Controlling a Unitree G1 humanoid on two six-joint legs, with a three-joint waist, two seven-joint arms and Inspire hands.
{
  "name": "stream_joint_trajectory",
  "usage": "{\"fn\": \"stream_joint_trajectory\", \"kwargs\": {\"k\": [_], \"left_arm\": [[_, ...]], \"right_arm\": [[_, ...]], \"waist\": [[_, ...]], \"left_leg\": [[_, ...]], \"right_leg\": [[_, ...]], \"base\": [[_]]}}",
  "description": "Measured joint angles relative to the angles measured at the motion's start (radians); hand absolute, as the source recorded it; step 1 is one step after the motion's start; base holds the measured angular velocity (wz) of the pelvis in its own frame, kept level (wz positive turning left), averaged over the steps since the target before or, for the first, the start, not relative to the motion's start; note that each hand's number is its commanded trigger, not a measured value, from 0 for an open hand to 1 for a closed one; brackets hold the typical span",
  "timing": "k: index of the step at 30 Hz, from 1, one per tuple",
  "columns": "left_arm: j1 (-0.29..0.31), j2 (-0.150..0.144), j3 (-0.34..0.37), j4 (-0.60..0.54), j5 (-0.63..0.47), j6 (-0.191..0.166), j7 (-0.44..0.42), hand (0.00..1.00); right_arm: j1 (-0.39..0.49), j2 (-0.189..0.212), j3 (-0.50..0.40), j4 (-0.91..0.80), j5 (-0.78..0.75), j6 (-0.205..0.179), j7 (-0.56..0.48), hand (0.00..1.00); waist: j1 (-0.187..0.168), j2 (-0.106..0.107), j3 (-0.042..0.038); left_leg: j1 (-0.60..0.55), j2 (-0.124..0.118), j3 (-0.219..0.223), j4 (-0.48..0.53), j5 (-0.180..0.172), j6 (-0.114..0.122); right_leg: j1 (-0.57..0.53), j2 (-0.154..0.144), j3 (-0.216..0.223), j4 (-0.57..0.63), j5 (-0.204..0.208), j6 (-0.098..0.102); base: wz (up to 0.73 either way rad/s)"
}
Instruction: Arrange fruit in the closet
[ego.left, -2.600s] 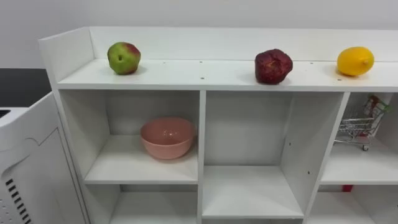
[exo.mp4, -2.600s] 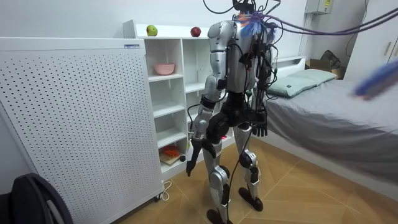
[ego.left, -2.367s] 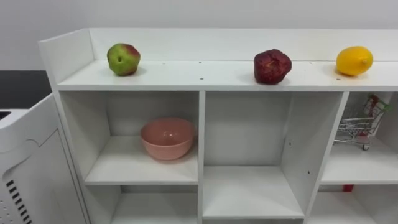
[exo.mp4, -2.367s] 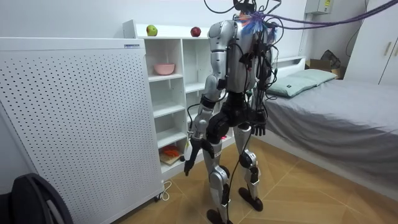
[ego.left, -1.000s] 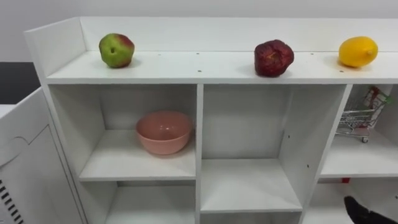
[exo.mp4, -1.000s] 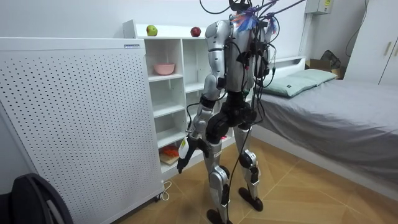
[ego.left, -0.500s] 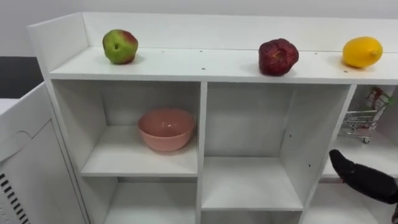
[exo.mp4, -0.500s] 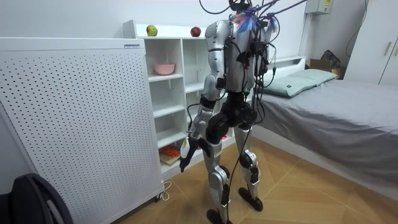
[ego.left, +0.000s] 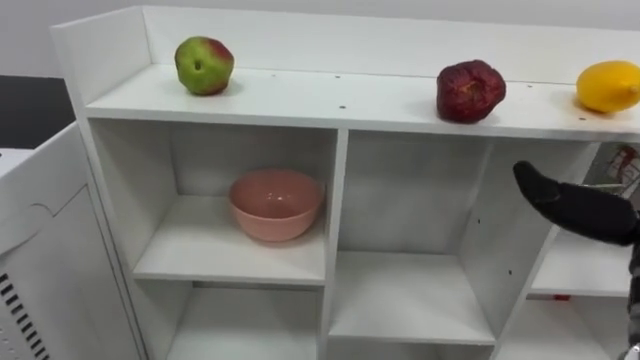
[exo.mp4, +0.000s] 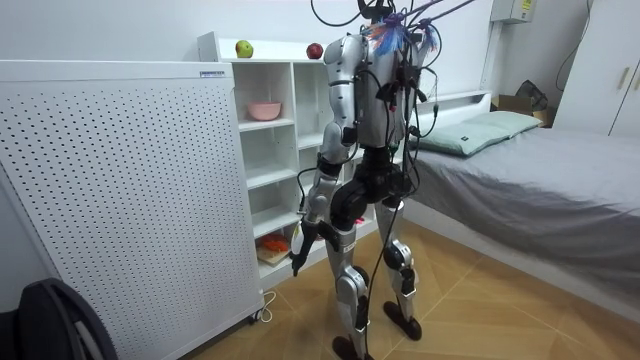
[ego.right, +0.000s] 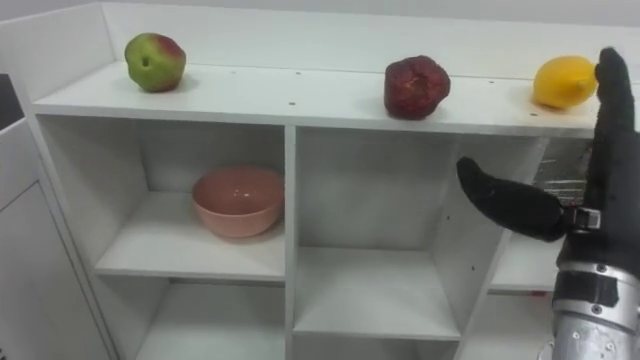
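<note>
As the robot stands upright before the white closet (ego.left: 338, 200), with a perforated white panel (exo.mp4: 120, 180) at the room view's left and a bed (exo.mp4: 540, 170) at its right, its left hand (exo.mp4: 297, 255) hangs low by the lower shelves; that hand is open. Top shelf, left to right: a green-and-red apple (ego.left: 204, 65) near the left end, a dark red fruit (ego.left: 470, 91) right of the middle, a yellow lemon (ego.left: 607, 86) near the right end, all well apart. A pink bowl (ego.left: 276, 204) sits in the upper left compartment. The right hand (ego.right: 608, 170) is raised before the right compartment, fingers straight and upright, thumb spread leftward, holding nothing, fingertips just right of the lemon.
</note>
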Motion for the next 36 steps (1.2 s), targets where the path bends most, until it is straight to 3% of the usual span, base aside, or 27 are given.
{"fn": "stream_joint_trajectory", "kwargs": {"k": [6, 22, 33, 36], "left_arm": [[-0.012, 0.009, -0.003, 0.01, -0.002, -0.014, 0.001, 0.0], [-0.016, 0.009, -0.006, 0.01, -0.002, -0.014, 0.005, 0.0], [-0.017, 0.009, 0.003, 0.01, 0.0, -0.009, 0.0, 0.0], [-0.018, 0.009, 0.006, 0.009, 0.0, 0.003, -0.01, 0.0]], "right_arm": [[-0.046, -0.001, 0.05, 0.0, 0.001, 0.0, 0.04, 0.0], [-0.088, -0.002, 0.067, 0.0, 0.005, 0.001, 0.079, 0.0], [-0.088, -0.002, 0.065, 0.015, 0.049, 0.023, 0.12, 0.0], [-0.089, -0.018, 0.065, 0.063, 0.048, 0.027, 0.13, 0.0]], "waist": [[0.014, -0.01, -0.003], [0.035, -0.001, -0.0107], [0.036, -0.002, -0.0096], [0.036, -0.006, -0.008]], "left_leg": [[-0.003, 0.0, 0.001, -0.002, 0.0, 0.0], [-0.006, 0.0, -0.002, 0.002, 0.0, 0.0], [-0.007, 0.0, -0.013, 0.001, 0.0, 0.0], [-0.008, -0.001, -0.015, 0.001, 0.0, 0.0]], "right_leg": [[-0.004, 0.0, 0.0, 0.001, 0.0, 0.0], [-0.002, 0.0, -0.002, 0.0, 0.0, 0.0], [-0.003, 0.0, -0.007, 0.0, 0.0, 0.0], [0.0, 0.0, -0.016, 0.0, 0.0, 0.0]], "base": [[0.0], [0.0], [0.0], [0.06]]}}
